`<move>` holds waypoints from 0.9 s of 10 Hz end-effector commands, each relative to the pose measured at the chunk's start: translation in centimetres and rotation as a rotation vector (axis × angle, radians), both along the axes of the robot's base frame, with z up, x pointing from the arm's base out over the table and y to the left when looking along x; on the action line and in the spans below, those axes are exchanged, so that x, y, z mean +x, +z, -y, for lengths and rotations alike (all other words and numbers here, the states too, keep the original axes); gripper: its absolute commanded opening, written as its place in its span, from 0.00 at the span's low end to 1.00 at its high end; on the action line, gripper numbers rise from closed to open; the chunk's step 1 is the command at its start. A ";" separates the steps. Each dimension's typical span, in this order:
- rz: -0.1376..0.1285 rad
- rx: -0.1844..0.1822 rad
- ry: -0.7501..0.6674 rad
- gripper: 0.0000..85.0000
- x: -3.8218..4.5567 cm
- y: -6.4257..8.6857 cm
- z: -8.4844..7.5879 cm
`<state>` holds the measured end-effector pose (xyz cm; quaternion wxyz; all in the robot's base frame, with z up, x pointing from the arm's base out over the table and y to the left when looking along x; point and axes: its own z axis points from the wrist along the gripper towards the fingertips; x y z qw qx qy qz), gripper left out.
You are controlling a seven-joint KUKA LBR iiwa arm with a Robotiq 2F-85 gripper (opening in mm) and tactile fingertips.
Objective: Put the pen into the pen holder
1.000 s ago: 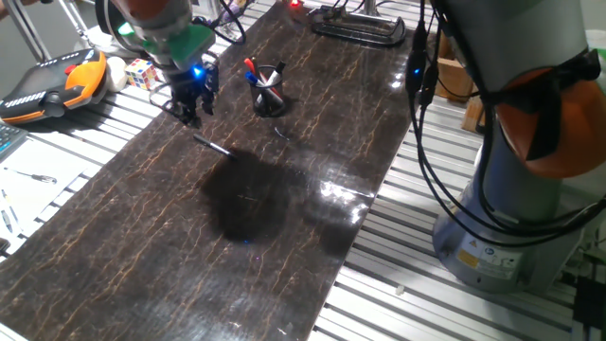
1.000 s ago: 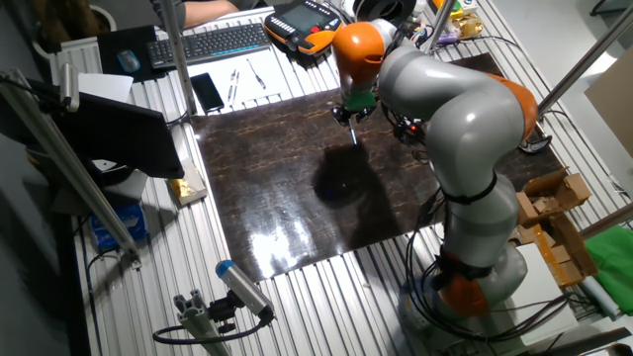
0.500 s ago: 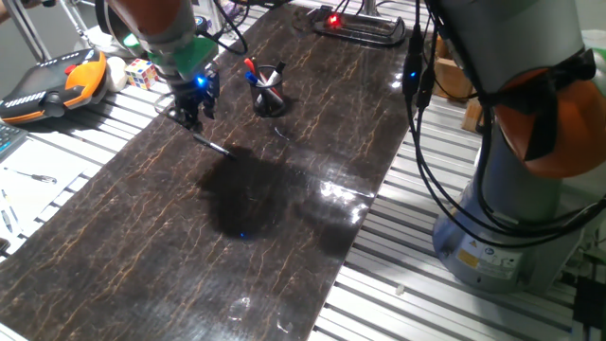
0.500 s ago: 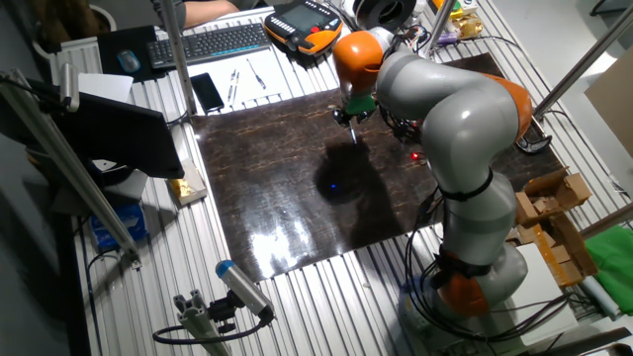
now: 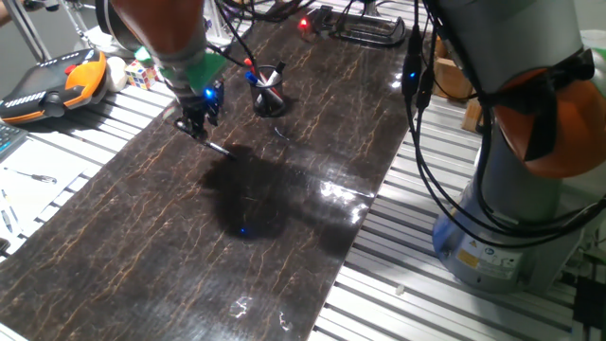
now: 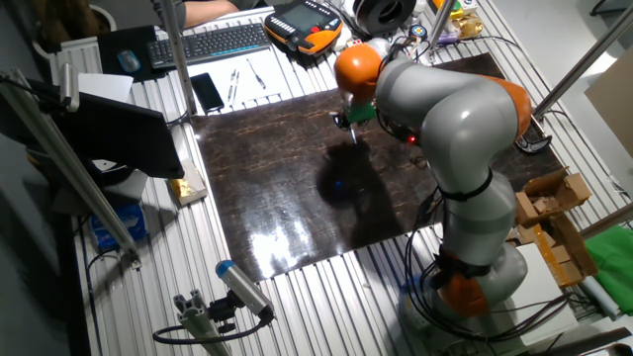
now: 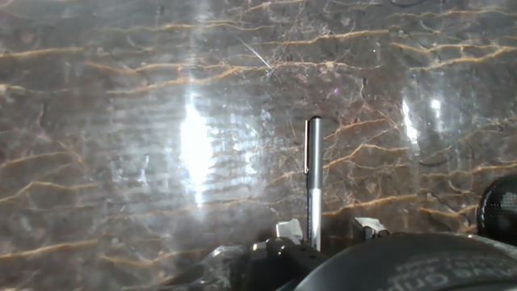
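The black pen with a silvery tip [image 5: 217,147] lies flat on the dark marbled table top. In the hand view the pen [image 7: 313,179] runs straight up from between my two fingertips. My gripper [image 5: 197,127] hangs low over the pen's near end; the jaws are open above it and do not hold it. In the hand view the gripper [image 7: 329,231] sits at the bottom edge. The black mesh pen holder [image 5: 270,91] stands upright behind and to the right, with a red and a blue pen in it. It also shows in the hand view [image 7: 499,207].
An orange teach pendant [image 5: 55,81] and a colour cube [image 5: 142,71] lie left of the table top. A black metal frame [image 5: 362,28] stands at the far end. The robot base [image 5: 511,199] is at the right. A keyboard [image 6: 210,42] and phone [image 6: 208,91] lie beyond.
My gripper has moved down and a little right, from above and beside the pen to above its end. The pen has not moved.
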<state>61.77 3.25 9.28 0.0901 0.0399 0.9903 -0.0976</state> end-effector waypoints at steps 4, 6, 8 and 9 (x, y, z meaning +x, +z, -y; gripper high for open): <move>0.031 0.014 -0.003 0.47 -0.32 -2.4 0.5; 0.035 0.025 -0.005 0.47 -0.46 -3.0 0.9; 0.030 0.048 -0.015 0.47 -0.60 -3.6 1.1; 0.032 0.056 -0.017 0.47 -0.71 -4.1 1.4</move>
